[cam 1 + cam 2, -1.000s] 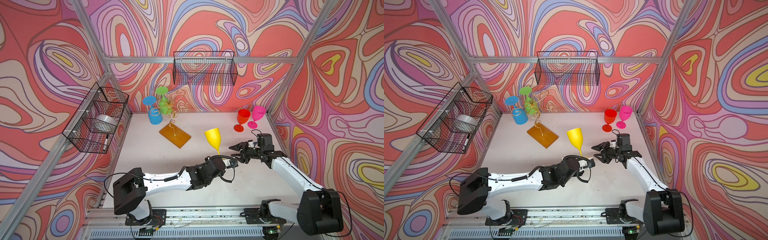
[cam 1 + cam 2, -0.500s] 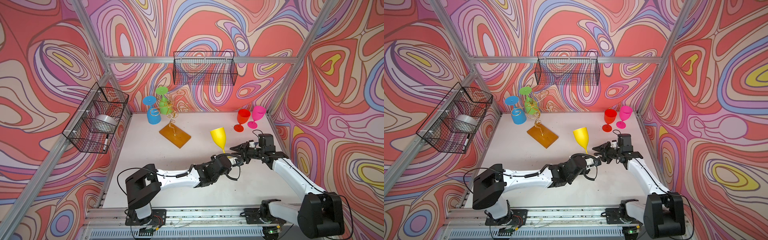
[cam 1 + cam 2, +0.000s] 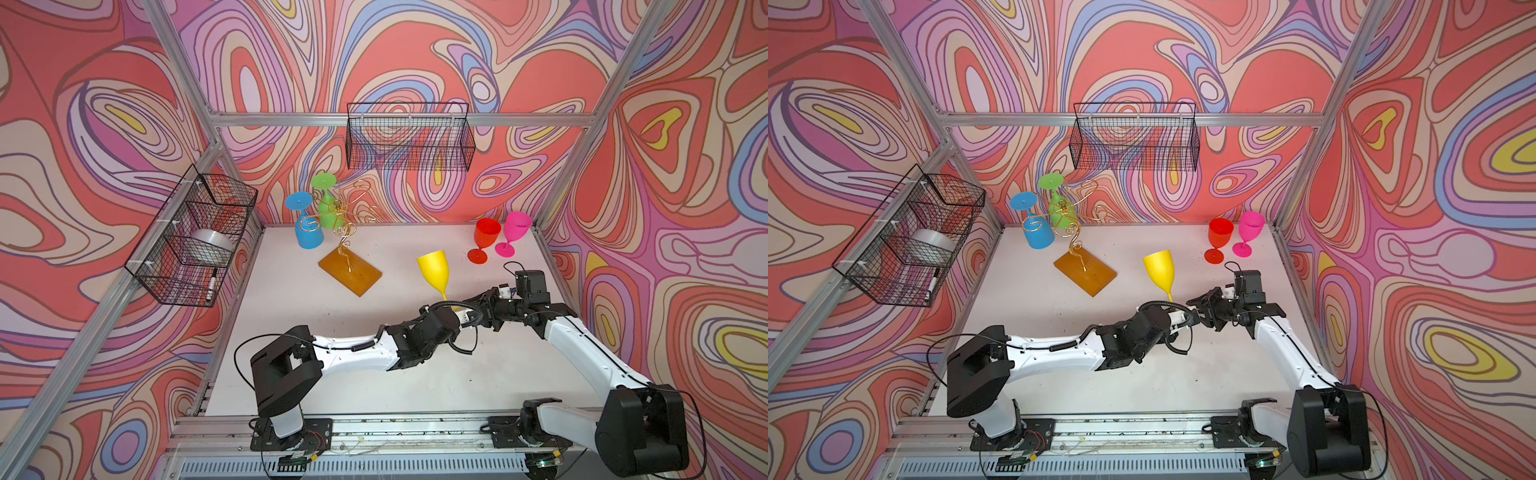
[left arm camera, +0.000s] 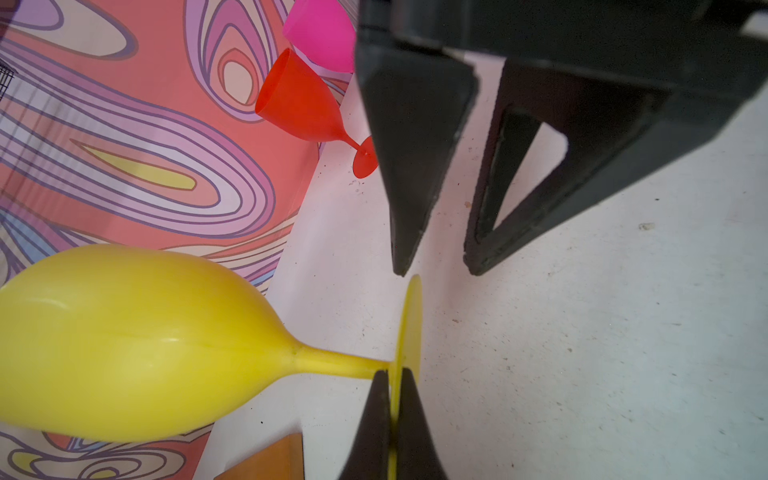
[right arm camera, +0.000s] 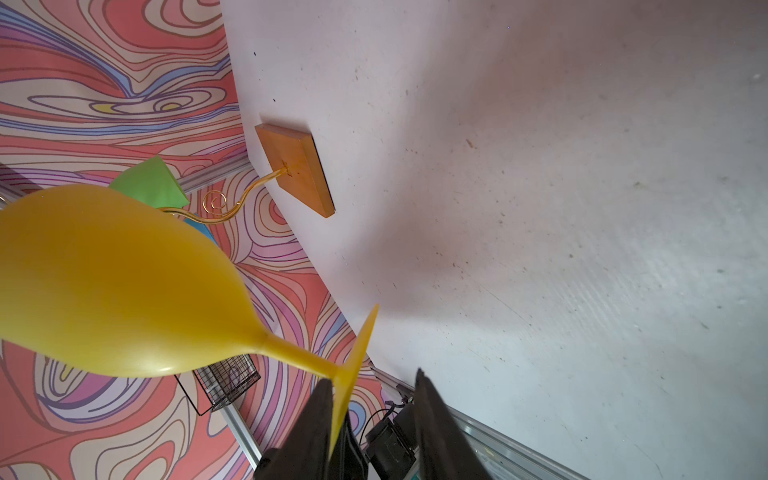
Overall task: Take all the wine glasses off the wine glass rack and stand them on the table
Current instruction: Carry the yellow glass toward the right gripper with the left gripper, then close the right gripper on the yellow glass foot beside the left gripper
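I see left claw [image 4: 392, 380] pinching yellow glass [image 4: 124, 340] by foot. Right claw [image 5: 372, 378] spread, foot rim between its fingers. Rack [image 3: 361, 276] well apart from both claws.

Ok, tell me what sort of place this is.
Probably a robot test cell, not a home: a left arm and right arm bolted to a metal rail, an aluminium frame around the white table, and swirl-printed walls.

Wine glass rack [image 3: 362, 279] stands left of 2 glasses [image 3: 487, 233].
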